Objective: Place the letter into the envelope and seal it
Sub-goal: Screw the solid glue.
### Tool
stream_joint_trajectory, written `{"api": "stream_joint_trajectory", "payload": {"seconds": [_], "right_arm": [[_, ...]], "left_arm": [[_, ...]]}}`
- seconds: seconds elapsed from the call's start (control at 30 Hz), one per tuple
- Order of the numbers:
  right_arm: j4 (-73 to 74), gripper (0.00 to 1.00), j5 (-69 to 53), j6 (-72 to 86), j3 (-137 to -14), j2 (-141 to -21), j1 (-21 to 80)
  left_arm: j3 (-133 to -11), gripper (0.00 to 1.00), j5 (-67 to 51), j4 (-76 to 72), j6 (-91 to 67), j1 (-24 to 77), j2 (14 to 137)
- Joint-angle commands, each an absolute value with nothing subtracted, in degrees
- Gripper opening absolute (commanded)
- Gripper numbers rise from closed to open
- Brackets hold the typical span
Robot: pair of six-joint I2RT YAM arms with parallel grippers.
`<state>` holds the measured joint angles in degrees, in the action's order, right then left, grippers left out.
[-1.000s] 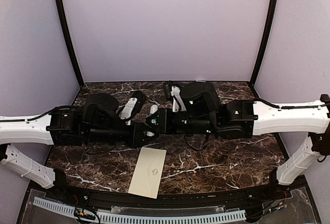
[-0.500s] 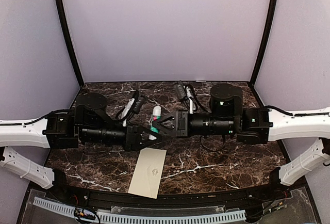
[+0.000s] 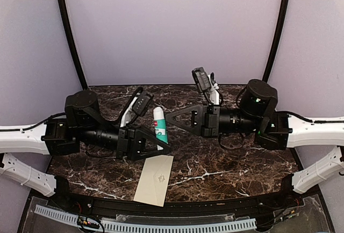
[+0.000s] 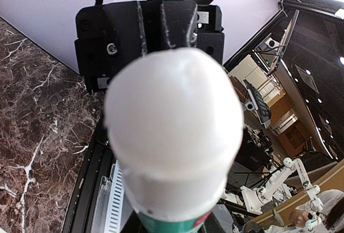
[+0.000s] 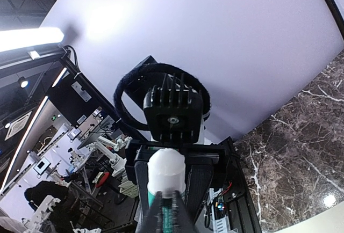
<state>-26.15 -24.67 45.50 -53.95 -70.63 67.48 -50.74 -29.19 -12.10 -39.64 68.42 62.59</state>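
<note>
A smooth cylindrical tube, probably a glue stick [image 3: 159, 124], with a rounded white cap and a green-and-red label, stands upright, pinched at its lower end by the left gripper [image 3: 161, 143]. A second ago both grippers met at it. Now the right gripper [image 3: 171, 117] has drawn back rightward, jaws closed to a point on nothing. The envelope [image 3: 154, 179], long, cream, matte, with a faint emblem up, lies unmoved on the glossy brown marble table [image 3: 226, 163], at its near edge.
</note>
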Motion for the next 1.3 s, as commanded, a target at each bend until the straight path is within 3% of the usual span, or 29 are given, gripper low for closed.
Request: {"api": "stream_joint_trajectory", "payload": {"seconds": [0.0, 0.07, 0.13, 0.23, 0.47, 0.77, 0.87, 1.03, 1.1, 1.13, 1.2, 1.27], "right_arm": [[-25.1, 0.17, -21.1, 44.7, -52.7, -68.0, 67.4], [-20.4, 0.34, -17.7, 43.4, -53.7, -67.5, 67.4], [-15.3, 0.44, -13.9, 41.5, -55.3, -67.6, 68.2], [-11.3, 0.53, -9.0, 40.5, -57.2, -68.7, 69.4], [-1.4, 0.55, 1.9, 39.0, -64.8, -74.5, 72.6], [4.7, 0.55, 5.3, 39.6, -70.1, -80.5, 73.5], [2.9, 0.49, 4.2, 40.1, -70.1, -81.4, 73.5], [0.2, 0.12, 2.7, 41.8, -69.9, -82.2, 73.4], [0.2, 0.00, 3.7, 42.8, -69.8, -82.0, 73.4], [0.3, 0.00, 4.6, 43.5, -69.7, -81.9, 73.5], [1.3, 0.00, 6.8, 45.1, -69.5, -81.2, 73.3], [2.0, 0.00, 8.6, 46.2, -69.4, -80.6, 73.3]], "left_arm": [[-50.8, 0.00, -24.9, -11.2, -37.1, 68.6, 60.4], [-50.7, 0.00, -19.9, -8.7, -36.7, 68.6, 59.4], [-51.4, 0.00, -14.1, -4.6, -36.7, 68.6, 59.1], [-53.1, 0.00, -7.4, 2.5, -37.0, 68.6, 59.9], [-55.1, 0.00, -5.6, 6.7, -36.7, 68.6, 63.1], [-55.5, 0.00, -6.7, 6.3, -36.5, 68.6, 64.2], [-55.4, 0.00, -7.8, 6.0, -36.4, 68.6, 64.5], [-55.7, 0.02, -9.5, 6.4, -36.2, 68.6, 65.9], [-55.6, 0.15, -9.0, 6.6, -36.2, 68.6, 65.7], [-55.5, 0.29, -8.5, 6.7, -36.3, 68.6, 65.6], [-54.9, 0.46, -7.6, 6.4, -36.3, 68.7, 64.8], [-54.4, 0.55, -6.9, 6.1, -36.3, 68.6, 64.1]]}}
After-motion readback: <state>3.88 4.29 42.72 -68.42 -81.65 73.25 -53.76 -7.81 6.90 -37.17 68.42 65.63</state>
